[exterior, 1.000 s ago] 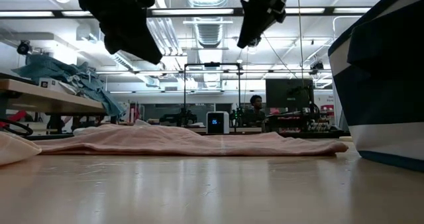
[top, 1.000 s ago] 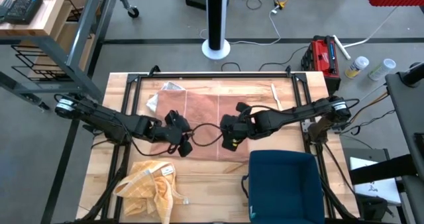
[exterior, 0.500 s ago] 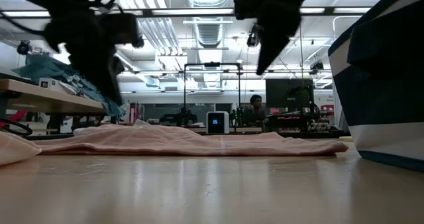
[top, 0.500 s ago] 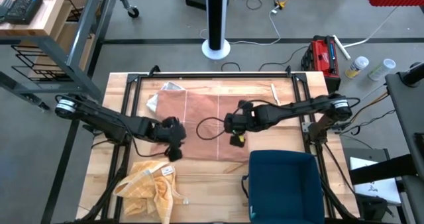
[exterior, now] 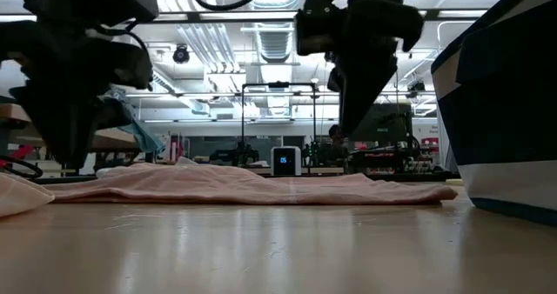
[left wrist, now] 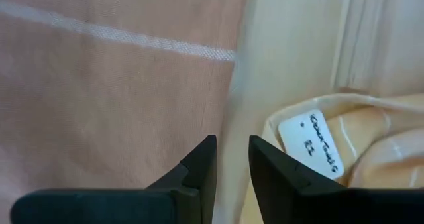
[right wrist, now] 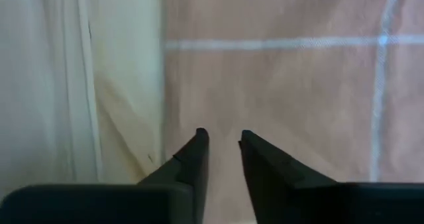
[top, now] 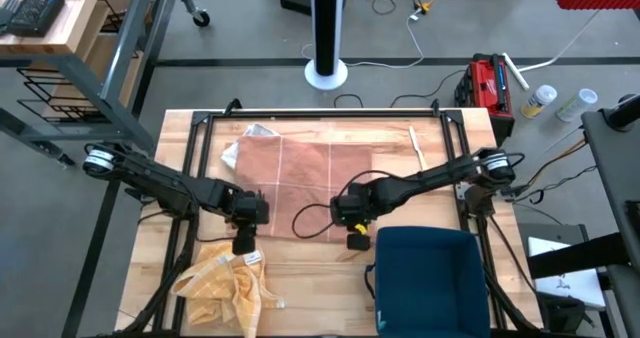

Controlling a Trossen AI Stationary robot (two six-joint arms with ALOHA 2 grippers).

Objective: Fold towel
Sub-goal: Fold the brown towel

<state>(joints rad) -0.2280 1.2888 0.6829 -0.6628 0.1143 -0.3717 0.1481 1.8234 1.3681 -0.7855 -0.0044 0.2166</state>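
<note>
A pink towel (top: 300,178) with pale stripes lies spread flat on the wooden table (top: 320,278); the low view shows it as a low ridge (exterior: 261,185). My left gripper (top: 243,243) points steeply down over the towel's near left corner. In the left wrist view its fingers (left wrist: 232,151) stand narrowly open above the towel's near edge (left wrist: 228,65). My right gripper (top: 355,240) points steeply down over the near right corner. In its wrist view (right wrist: 222,138) it is narrowly open above the towel's edge (right wrist: 165,85). In the low view both (exterior: 70,159) (exterior: 348,133) hang above the cloth.
A crumpled yellow cloth (top: 225,278) with a white label (left wrist: 318,144) lies near the table's front left, close to my left gripper. A dark blue bin (top: 430,278) stands at the front right. A thin wooden stick (top: 415,143) lies at the far right.
Both grippers have come down and toward the table's near edge, from over the towel's middle to its near corners. Both have tipped to point steeply downward. The towel has stayed flat and in place.
</note>
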